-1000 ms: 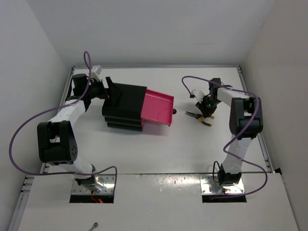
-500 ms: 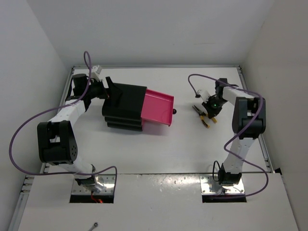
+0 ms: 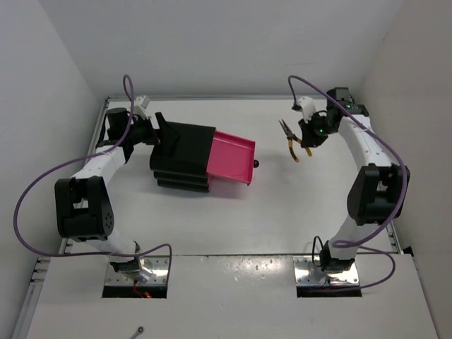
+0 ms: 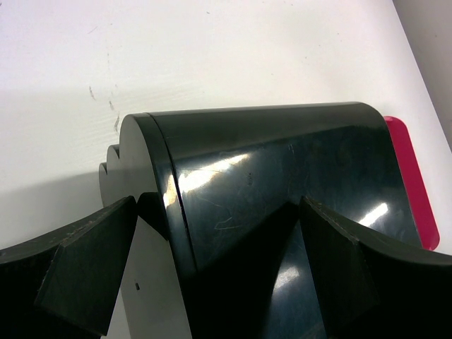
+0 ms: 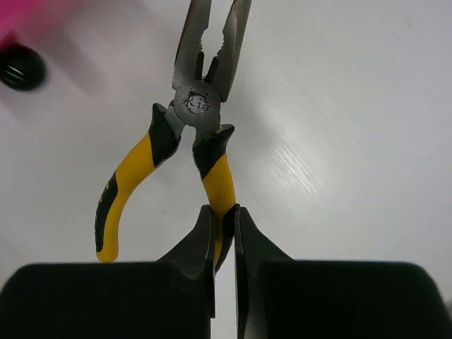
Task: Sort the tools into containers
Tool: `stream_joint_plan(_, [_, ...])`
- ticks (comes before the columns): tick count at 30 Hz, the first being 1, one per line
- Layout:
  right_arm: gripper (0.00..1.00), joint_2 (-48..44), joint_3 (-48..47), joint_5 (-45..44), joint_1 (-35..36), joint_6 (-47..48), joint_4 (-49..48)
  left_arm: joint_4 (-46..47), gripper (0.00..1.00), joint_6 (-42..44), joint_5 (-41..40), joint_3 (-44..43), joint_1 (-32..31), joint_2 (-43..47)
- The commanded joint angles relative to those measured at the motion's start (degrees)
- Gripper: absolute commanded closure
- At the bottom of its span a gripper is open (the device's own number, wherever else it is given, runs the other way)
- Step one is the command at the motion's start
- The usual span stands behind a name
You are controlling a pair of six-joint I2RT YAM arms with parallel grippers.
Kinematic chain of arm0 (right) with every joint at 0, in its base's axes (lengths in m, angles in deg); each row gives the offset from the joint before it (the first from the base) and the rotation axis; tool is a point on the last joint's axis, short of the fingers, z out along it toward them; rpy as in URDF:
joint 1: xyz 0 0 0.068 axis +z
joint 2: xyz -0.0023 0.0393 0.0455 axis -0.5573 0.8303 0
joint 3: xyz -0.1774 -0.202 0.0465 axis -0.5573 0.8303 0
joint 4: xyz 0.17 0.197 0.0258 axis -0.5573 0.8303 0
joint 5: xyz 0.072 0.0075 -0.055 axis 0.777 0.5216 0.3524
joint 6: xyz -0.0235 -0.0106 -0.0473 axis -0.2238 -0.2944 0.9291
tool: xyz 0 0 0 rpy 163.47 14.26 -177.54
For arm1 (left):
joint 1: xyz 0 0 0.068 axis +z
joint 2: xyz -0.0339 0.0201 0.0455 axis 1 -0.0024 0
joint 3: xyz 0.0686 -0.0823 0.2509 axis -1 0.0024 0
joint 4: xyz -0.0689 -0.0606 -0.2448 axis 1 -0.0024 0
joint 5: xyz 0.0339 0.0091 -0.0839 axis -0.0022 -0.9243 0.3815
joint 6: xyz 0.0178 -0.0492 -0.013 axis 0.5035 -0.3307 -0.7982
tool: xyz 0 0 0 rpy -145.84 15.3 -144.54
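Gripping pliers by one handle

Right gripper [image 5: 224,212] pinches one yellow handle of the pliers [image 5: 201,113], whose nose points away from it; beyond, up-left, sits a drawer knob [image 5: 21,67]. Left gripper [image 4: 212,240], spread wide, straddles the black cabinet [image 4: 268,162]; past it juts the pink drawer [image 4: 413,183].

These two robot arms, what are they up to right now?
The right hand holds yellow-handled pliers by one handle, up off the table. The left hand straddles the back of the black cabinet, which has one pink drawer pulled open. The pliers aren't in it yet.
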Motion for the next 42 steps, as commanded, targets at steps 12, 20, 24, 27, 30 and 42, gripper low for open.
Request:
stream_joint_plan(12, [1.0, 4.5, -11.2, 4.9, 19.1, -10.7, -0.8, -14.9, 0.0, 6.1, -7.4, 4.5, -0.9, -5.3])
stream_joint_plan(20, [1.0, 7.8, -11.8, 4.4, 24.2, -12.3, -2.0, -14.9, 0.0, 6.1, -6.9, 4.5, -0.9, -5.8])
stream_joint_plan(24, [1.0, 8.3, -11.8, 4.4, 26.1, -13.4, -3.5, -14.9, 0.0, 6.1, -6.9, 4.5, -0.9, -6.3])
stream_joint_plan(27, [1.0, 9.8, -13.1, 4.4, 27.4, -13.4, -3.5, -14.9, 0.0, 6.1, -6.9, 4.5, -0.9, -6.3])
stream_joint_plan(30, [1.0, 11.1, -14.2, 4.4, 28.4, -13.4, -3.5, -14.9, 0.0, 6.1, -6.9, 4.5, -0.9, -6.3])
stream_joint_plan(42, [0.97, 15.6, -17.1, 3.3, 30.5, -14.6, -4.1, -14.9, 0.0, 6.1, -6.9, 4.5, -0.9, -6.3])
